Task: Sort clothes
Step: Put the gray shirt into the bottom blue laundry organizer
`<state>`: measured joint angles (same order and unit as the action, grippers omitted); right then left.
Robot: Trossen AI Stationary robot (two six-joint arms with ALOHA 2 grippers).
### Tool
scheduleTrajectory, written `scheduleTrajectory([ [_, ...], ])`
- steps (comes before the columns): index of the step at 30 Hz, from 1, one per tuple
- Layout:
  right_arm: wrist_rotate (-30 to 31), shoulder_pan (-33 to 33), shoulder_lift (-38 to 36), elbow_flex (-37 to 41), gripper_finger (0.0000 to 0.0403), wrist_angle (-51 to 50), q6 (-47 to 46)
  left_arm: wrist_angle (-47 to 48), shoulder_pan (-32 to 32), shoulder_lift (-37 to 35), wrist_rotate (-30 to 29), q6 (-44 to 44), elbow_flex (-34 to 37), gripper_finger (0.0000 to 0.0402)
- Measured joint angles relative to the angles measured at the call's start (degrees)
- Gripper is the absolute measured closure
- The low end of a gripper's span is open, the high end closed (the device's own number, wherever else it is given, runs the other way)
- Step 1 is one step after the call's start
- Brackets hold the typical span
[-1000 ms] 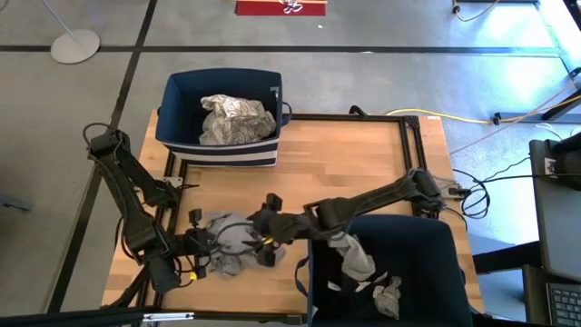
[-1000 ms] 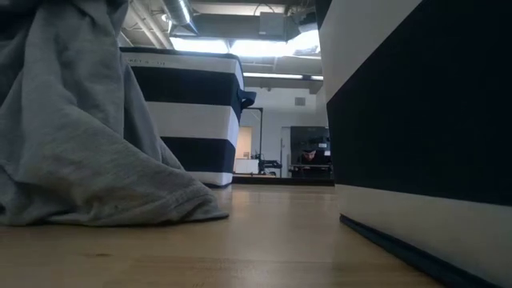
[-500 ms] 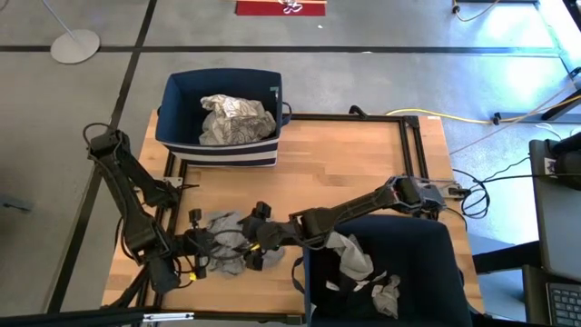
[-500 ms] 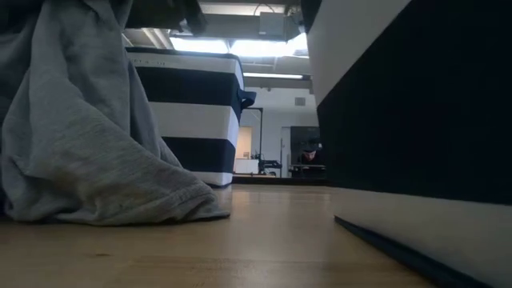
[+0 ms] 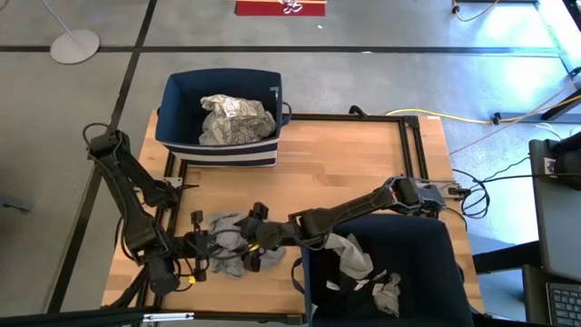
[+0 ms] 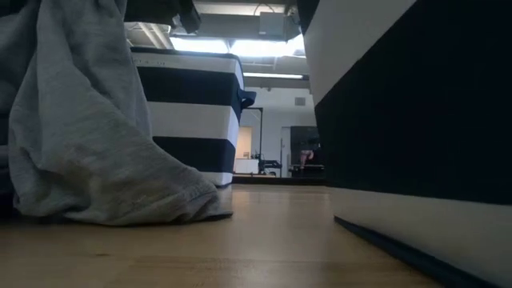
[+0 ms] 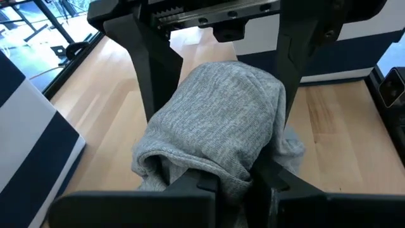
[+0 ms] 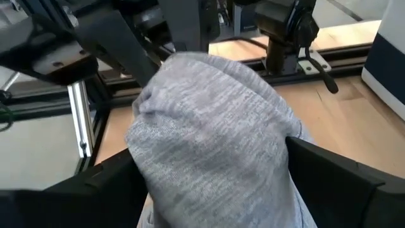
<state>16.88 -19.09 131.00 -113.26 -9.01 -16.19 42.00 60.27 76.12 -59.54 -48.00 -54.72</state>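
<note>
Left of centre, the left gripper (image 5: 207, 253) is raised well above the table, its fingers pressed together on a fold of the grey garment (image 5: 227, 250); the left wrist view shows the grey garment (image 7: 218, 130) bunched up from between them. The garment hangs from the left gripper, its lower end on the wood, near the front left corner, and in the low view it (image 6: 88, 144) hangs in folds down to the tabletop.

Just to its right, the right gripper (image 5: 257, 250) reaches in from the other side with its fingers spread wide, straddling the same garment; its own view shows the cloth (image 8: 215, 145) bulging between the two dark fingers, not yet clamped.

The knit looks light, limp and a little stretchy, so it will likely sag and trail rather than keep any shape. A thick fold near the top of the bunch seems the best place to grip; a single thin edge could slip out.

Behind, the far bin (image 5: 221, 113) holds a white patterned garment (image 5: 234, 118). At far right the near bin (image 5: 436, 272) holds grey pieces (image 5: 349, 254), one draped at its rim.
</note>
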Motion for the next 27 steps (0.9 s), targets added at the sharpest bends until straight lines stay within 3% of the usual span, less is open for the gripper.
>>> scheduleTrajectory([
  [10, -0.14, 0.75, 0.37, -15.38, 0.0056, -19.46, 5.70, 0.80, 0.00, -0.02, -0.71, 0.06, 0.00, 0.0372],
  [18, -3.92, 3.65, 0.38, -20.73, 0.0056, -29.67, 11.54, 1.30, 0.00, -1.79, -1.30, 0.47, 0.00, 0.0373],
  [27, -20.62, 7.57, 2.81, -18.36, 0.0056, -28.39, 13.29, 9.99, 0.00, -4.26, -1.02, -6.43, -0.02, 0.0373],
])
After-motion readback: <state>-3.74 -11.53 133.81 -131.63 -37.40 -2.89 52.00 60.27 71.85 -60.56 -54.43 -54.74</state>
